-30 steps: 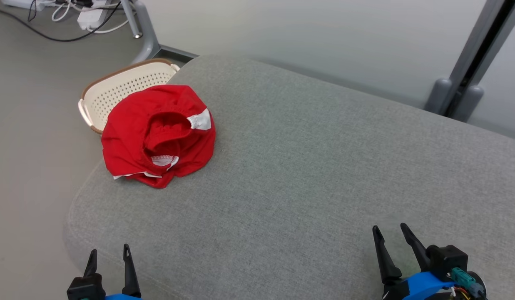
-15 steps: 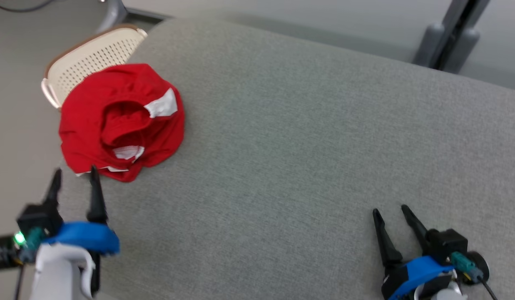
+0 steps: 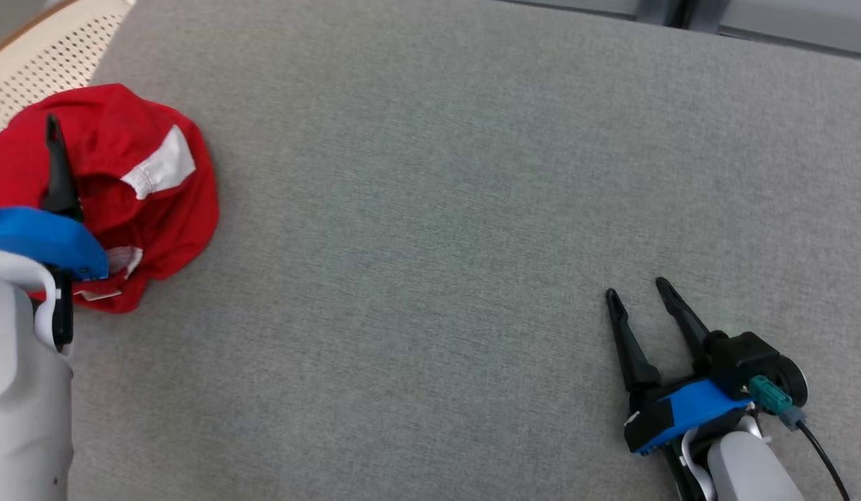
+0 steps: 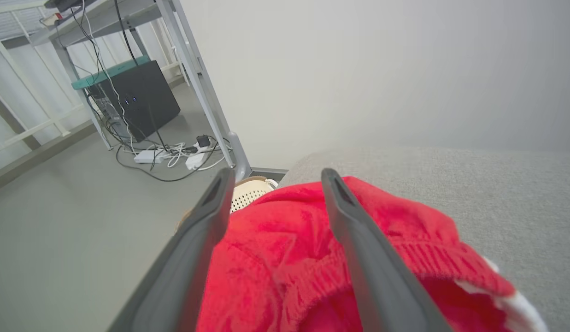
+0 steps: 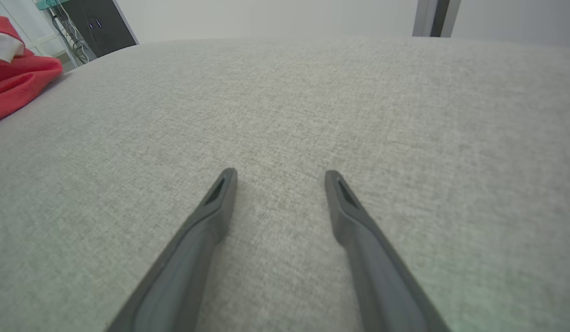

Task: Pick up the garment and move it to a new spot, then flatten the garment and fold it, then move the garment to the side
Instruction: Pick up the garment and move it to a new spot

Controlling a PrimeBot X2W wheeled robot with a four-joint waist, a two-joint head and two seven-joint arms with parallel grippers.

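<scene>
Two grippers are in play, both with fingers spread wide and nothing held. Nearest, the right gripper [image 3: 636, 289] sits low over the bare grey cushion [image 3: 430, 209] at the lower right of the head view, its fingers angled up and slightly left, well apart from the cloth. On the left, the pale forearm [image 3: 16, 390] rises straight from the bottom edge, and the left gripper [image 4: 278, 177] points away from the robot right over the red garment [image 3: 124, 132]. In the left wrist view its two fingers straddle the bunched cloth; contact I cannot tell.

The garment lies at the cushion's far left edge, crumpled into a rounded heap, slightly longer near-to-far, its ribbed band turned upward and a white patch [image 3: 162, 167] facing right. Beyond it, a perforated cream basket [image 3: 40, 49] peeks out.
</scene>
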